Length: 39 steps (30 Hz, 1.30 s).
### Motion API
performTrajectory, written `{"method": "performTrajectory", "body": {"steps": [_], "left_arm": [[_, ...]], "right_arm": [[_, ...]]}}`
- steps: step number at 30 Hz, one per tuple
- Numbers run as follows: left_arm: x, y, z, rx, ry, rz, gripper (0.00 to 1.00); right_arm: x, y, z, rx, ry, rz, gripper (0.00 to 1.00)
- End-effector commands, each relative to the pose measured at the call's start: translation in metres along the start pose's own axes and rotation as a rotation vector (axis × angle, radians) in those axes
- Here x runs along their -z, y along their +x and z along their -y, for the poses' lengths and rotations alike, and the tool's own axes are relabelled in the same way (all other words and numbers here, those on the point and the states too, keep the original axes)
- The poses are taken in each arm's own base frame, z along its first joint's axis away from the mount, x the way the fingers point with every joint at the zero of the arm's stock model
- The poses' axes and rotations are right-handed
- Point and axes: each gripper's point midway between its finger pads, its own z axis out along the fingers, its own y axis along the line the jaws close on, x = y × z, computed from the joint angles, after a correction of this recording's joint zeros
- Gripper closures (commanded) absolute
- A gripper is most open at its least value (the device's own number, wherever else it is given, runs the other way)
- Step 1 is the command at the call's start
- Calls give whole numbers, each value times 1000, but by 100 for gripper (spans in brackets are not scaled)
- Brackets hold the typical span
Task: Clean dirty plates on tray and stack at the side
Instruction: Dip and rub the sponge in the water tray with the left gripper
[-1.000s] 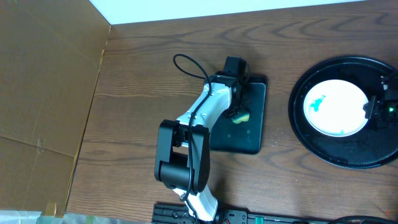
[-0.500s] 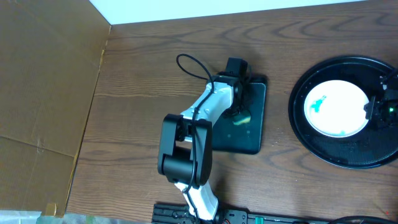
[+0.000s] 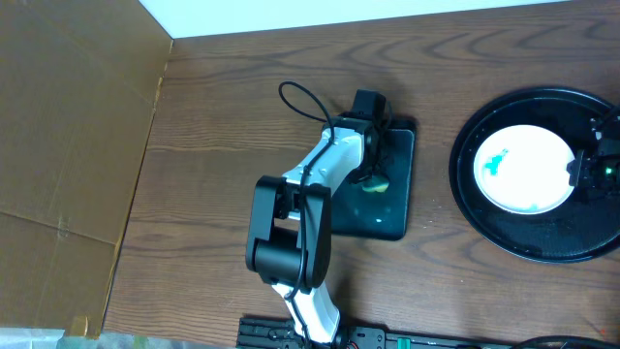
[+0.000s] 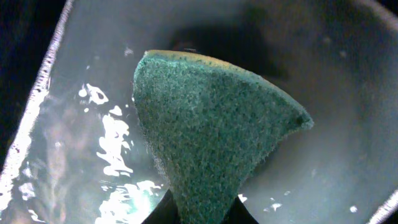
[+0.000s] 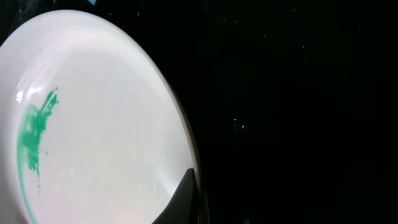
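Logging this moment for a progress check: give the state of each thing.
left gripper, shut on green sponge
green sponge, gripped at one end
rectangular black tray, wet
right gripper, shut on rim of dirty plate
dirty plate, teal-smeared, in round black tray
round black tray, holding one plate

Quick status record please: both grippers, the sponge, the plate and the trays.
left gripper: shut on sponge, above the rectangular tray
sponge: green, pinched at its lower end
right gripper: shut on the plate's right rim
plate: one visible, lying in the round tray
teal smear: on the plate, left of centre, not yet wiped
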Motion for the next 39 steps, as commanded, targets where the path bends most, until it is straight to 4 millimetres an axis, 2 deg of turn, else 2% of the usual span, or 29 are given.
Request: {"method": "performTrajectory", "body": {"steps": [1, 2, 3, 5, 9, 14, 17, 20, 24, 34, 39], "left_arm": [[21, -7, 0, -25, 24, 48, 83], [22, -8, 1, -29, 27, 52, 74], [24, -9, 1, -31, 30, 56, 59], [24, -9, 1, -40, 29, 57, 44], [24, -12, -3, -63, 4, 73, 37], [24, -13, -5, -62, -3, 78, 38], [23, -12, -5, -62, -4, 75, 48], [19, -11, -5, -64, -11, 66, 52], [10, -7, -7, -66, -25, 44, 63], [5, -4, -8, -68, -32, 29, 67], [-3, 4, -13, -71, -39, 19, 71]], "right_arm": [[-5, 4, 8, 19, 50, -15, 99], [-5, 4, 8, 19, 50, -15, 99], [-5, 4, 8, 19, 50, -14, 99], [-5, 4, 8, 19, 50, -15, 99], [-5, 4, 8, 19, 50, -15, 99], [-5, 4, 8, 19, 50, -15, 99], [-5, 4, 8, 19, 50, -15, 99], [-5, 4, 8, 19, 50, -15, 99], [-5, 4, 8, 19, 50, -15, 99], [-5, 4, 8, 19, 50, -15, 99], [-5, 4, 8, 19, 50, -15, 99]]}}
